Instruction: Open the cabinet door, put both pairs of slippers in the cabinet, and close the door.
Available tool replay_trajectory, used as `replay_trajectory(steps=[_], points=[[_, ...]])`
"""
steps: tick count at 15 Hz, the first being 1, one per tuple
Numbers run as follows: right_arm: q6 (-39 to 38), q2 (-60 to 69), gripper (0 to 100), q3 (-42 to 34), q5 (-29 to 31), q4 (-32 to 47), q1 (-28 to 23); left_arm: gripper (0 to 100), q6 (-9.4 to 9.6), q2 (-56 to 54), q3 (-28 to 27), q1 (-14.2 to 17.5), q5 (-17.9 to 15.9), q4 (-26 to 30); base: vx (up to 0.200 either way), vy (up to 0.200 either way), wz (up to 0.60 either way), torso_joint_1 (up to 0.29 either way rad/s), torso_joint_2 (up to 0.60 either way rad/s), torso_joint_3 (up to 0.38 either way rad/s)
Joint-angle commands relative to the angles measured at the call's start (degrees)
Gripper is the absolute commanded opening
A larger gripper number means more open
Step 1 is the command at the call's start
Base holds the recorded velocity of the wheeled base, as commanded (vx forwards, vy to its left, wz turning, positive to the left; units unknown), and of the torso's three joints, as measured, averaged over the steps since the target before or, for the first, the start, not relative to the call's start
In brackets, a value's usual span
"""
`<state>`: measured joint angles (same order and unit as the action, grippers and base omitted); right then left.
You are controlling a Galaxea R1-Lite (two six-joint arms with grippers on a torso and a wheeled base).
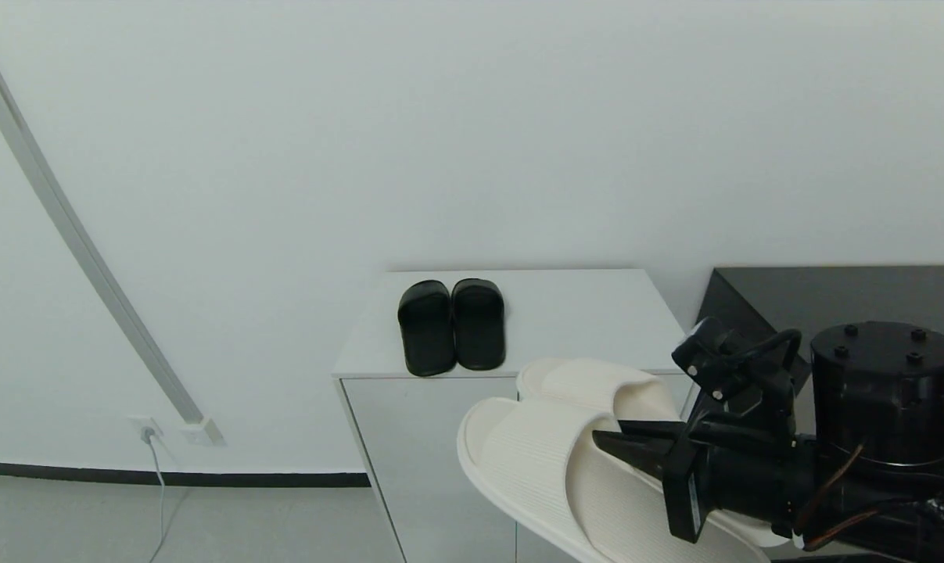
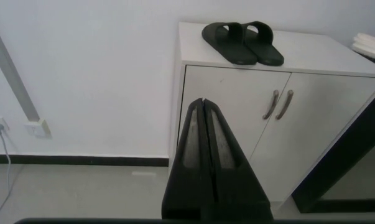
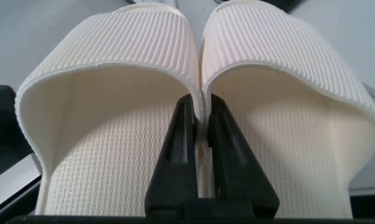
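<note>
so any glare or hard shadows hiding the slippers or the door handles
Head view: soft even light, no glare; black slippers cast only a faint shadow on the cabinet, and the wall conduit looks bowed. Left wrist view: door handles plainly lit. Right wrist view: white slippers shade their insides around the right gripper.

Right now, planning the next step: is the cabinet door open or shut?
Shut: both cabinet doors lie flush with the front, their handles side by side, no interior showing.
</note>
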<state>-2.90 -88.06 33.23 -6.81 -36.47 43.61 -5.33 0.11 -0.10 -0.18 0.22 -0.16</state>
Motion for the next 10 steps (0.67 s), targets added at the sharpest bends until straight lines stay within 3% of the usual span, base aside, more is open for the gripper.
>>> replay_trajectory(steps=[1, 10], points=[[0.0, -0.4, 0, -0.2, 0.1, 0.0, 0.0, 0, 0.05, 0.0, 0.0, 0.0, 0.0, 0.0, 0.000, 0.000, 0.00, 0.000, 0.00, 0.000], [-0.4, -2.3, 0, -1.8, -0.1, -2.2, 0.0, 0, -0.03, 0.0, 0.0, 0.0, 0.2, 0.0, 0.000, 0.000, 0.00, 0.000, 0.00, 0.000]])
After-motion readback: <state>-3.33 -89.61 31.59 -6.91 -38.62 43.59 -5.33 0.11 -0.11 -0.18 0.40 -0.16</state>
